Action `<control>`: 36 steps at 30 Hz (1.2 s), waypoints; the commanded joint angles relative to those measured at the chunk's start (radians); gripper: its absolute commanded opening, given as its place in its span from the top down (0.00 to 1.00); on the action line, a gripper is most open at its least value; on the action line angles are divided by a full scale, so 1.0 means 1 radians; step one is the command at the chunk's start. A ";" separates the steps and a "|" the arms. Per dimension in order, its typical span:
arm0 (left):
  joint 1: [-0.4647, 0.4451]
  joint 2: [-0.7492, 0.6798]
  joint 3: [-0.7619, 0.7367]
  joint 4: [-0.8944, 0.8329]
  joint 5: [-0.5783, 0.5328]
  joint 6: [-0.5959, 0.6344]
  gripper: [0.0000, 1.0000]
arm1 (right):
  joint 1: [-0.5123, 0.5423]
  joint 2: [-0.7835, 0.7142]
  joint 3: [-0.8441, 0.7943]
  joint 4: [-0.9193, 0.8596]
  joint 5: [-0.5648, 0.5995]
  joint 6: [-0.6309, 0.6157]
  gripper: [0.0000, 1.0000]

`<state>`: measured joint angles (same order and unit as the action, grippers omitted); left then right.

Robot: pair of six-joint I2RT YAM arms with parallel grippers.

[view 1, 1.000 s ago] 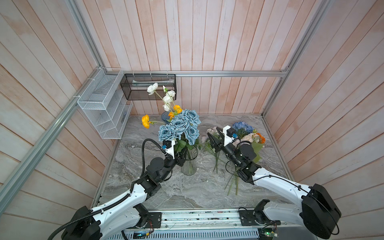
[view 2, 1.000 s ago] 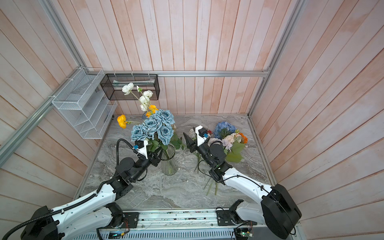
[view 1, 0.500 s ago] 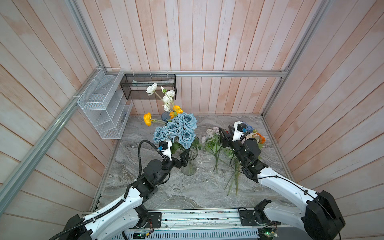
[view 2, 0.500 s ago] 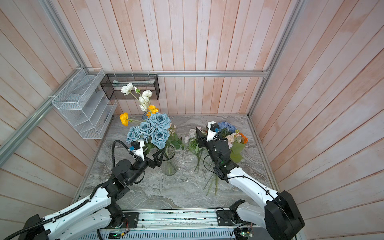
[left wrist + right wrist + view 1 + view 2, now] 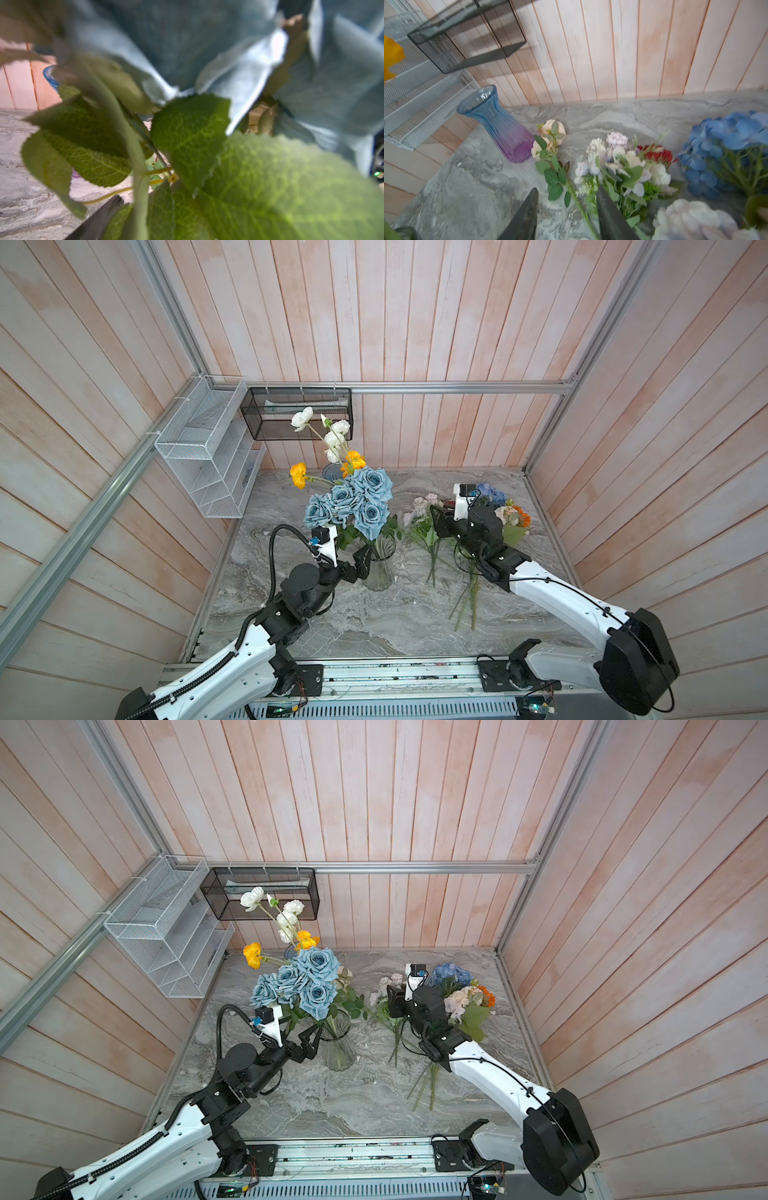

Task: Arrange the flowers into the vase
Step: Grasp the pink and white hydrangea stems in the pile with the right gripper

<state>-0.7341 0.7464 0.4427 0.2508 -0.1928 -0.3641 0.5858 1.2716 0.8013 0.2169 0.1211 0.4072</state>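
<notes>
Roses [image 5: 353,502], dusty blue, stand with orange and white poppies [image 5: 335,439] in a clear vase [image 5: 380,572] at the middle of the marbled surface [image 5: 374,626]. Left fingers [image 5: 365,559] sit just left of that vase near its neck, spread wide; the left wrist view is filled with blurred leaves, a green stem and blue petals close to the lens. Right of the clear vase the other bunches lie on the surface, heads far and stems near: a peach sprig [image 5: 550,133], a lilac-white spray [image 5: 618,164], red blooms [image 5: 658,153], a hydrangea [image 5: 449,973] at the far right, and an orange flower [image 5: 487,996]. Right fingers [image 5: 527,216] hang high over this pile, apart, with the peach sprig's stem running between them, touching neither as far as the wrist view shows, and one finger over the spray's leaves. A blue-purple vase [image 5: 496,124] stands upright at the far side, behind the roses and near the peach heads
</notes>
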 commanded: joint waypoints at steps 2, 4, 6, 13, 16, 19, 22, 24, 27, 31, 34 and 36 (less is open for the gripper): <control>-0.003 -0.016 -0.017 -0.032 -0.045 -0.025 0.00 | 0.002 0.060 -0.001 -0.112 -0.047 0.099 0.55; -0.004 -0.023 -0.028 -0.033 -0.051 -0.032 0.00 | 0.002 0.101 0.008 -0.142 -0.075 0.107 0.56; -0.004 -0.026 -0.036 -0.028 -0.051 -0.033 0.00 | 0.002 0.144 0.026 -0.174 -0.097 0.110 0.57; -0.004 -0.008 -0.039 0.011 -0.039 -0.017 0.00 | -0.008 0.265 0.088 -0.285 -0.097 0.133 0.58; -0.004 0.009 -0.043 0.051 -0.041 -0.013 0.00 | -0.017 0.306 0.099 -0.308 -0.079 0.150 0.59; -0.004 0.026 -0.042 0.084 -0.048 -0.004 0.00 | -0.030 0.329 0.098 -0.304 -0.067 0.165 0.59; -0.004 0.039 -0.039 0.106 -0.048 0.007 0.00 | -0.038 0.349 0.099 -0.300 -0.057 0.166 0.62; -0.004 0.045 -0.036 0.112 -0.050 0.013 0.00 | -0.037 0.364 0.100 -0.296 -0.055 0.165 0.64; -0.004 0.052 -0.036 0.120 -0.051 0.017 0.00 | -0.037 0.388 0.106 -0.296 -0.072 0.162 0.69; -0.004 0.056 -0.037 0.125 -0.060 0.017 0.00 | -0.038 0.419 0.114 -0.310 -0.058 0.159 0.73; -0.004 0.053 -0.036 0.125 -0.065 0.017 0.00 | -0.037 0.436 0.121 -0.318 -0.036 0.153 0.74; -0.004 0.053 -0.036 0.126 -0.068 0.019 0.00 | -0.038 0.446 0.126 -0.321 -0.022 0.148 0.74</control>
<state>-0.7341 0.8009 0.4164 0.3542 -0.2371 -0.3614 0.5510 1.6962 0.8948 -0.0719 0.0608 0.5610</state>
